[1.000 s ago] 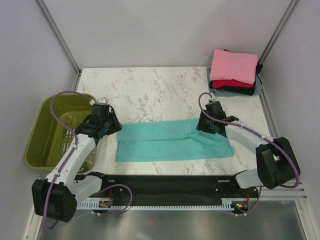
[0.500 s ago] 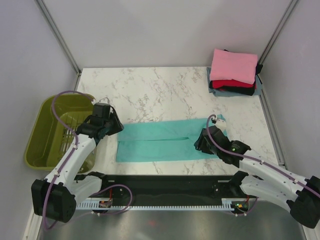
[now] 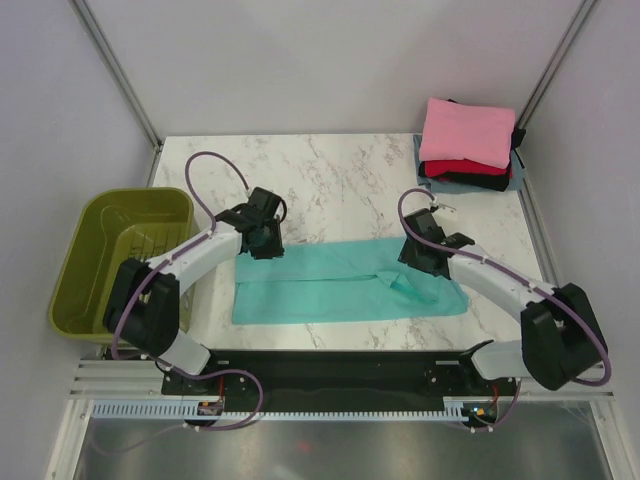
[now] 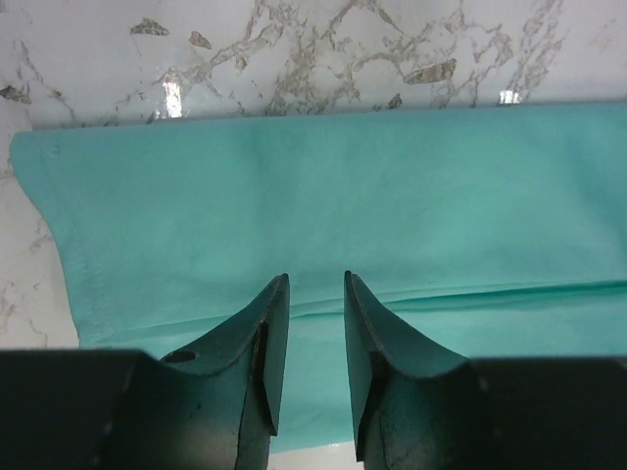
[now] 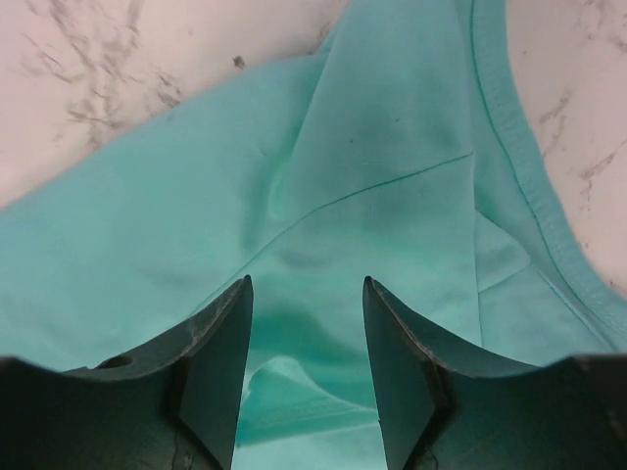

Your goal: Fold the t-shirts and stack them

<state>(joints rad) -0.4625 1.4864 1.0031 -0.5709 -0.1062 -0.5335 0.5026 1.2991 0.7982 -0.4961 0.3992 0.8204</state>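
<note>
Across the near half of the bench (image 3: 330,180) lies the teal shirt (image 3: 320,285), folded into a strip. Its long axis runs left to right, with the rumpled end at the right. At its far left corner hovers the left end effector (image 4: 315,282), fingers a narrow slit apart and holding nothing; half a second ago it sat left of the cloth. The right end effector (image 5: 307,286), wider apart and empty, has swung back over the right end. Farther off, the basket (image 3: 75,270) stands at the left and the folded stack (image 3: 468,145) in the far right corner.
</note>
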